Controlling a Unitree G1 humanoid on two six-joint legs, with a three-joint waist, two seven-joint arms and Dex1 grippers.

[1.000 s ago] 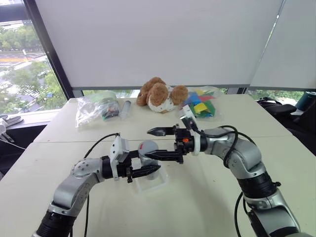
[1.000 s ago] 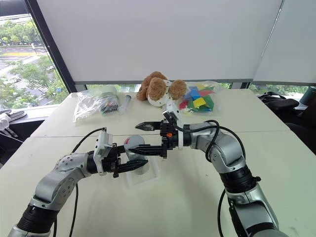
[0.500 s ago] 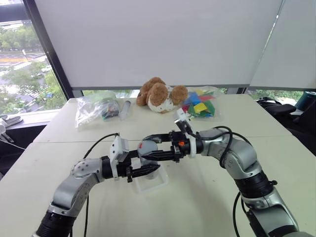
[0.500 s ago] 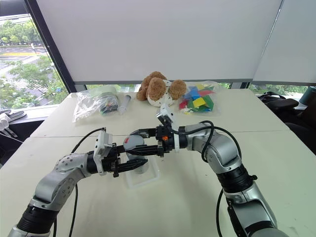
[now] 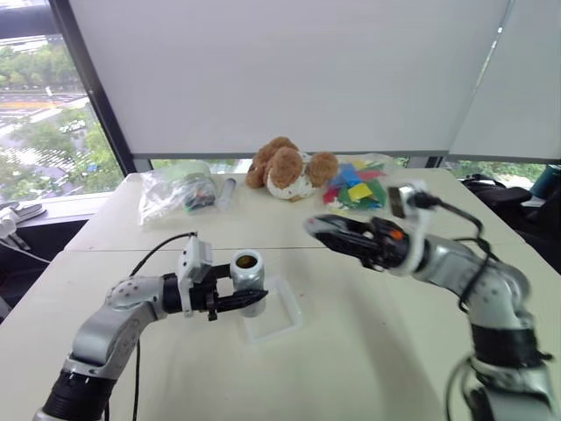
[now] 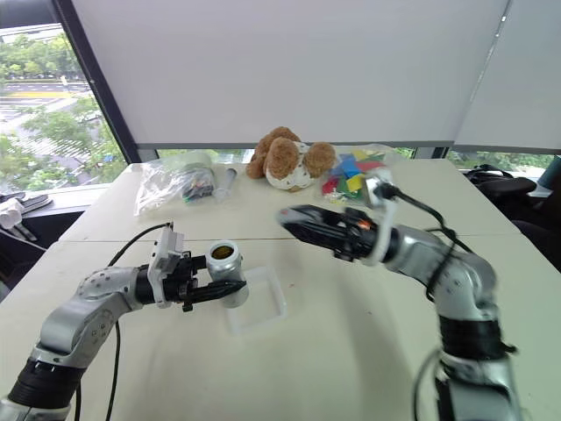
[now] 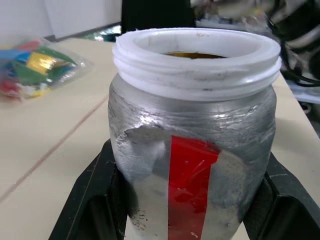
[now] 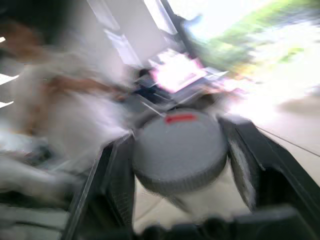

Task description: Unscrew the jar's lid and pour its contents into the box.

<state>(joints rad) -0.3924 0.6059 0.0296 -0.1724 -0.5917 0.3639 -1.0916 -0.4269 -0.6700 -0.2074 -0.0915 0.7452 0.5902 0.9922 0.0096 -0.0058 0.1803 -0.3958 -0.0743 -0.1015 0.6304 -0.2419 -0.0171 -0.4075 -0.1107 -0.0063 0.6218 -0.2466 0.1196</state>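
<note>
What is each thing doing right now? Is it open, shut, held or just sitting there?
jar: open, upright, held by left gripper
lid: off, held in right gripper
contents: inside the jar
box: on table, looks empty
teddy bear: lying on table

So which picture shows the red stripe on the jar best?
The left wrist view. The jar sits close up between the left gripper fingers, with the red stripe facing the camera. In the eye views the jar is small and shows its open top, not the stripe.
</note>
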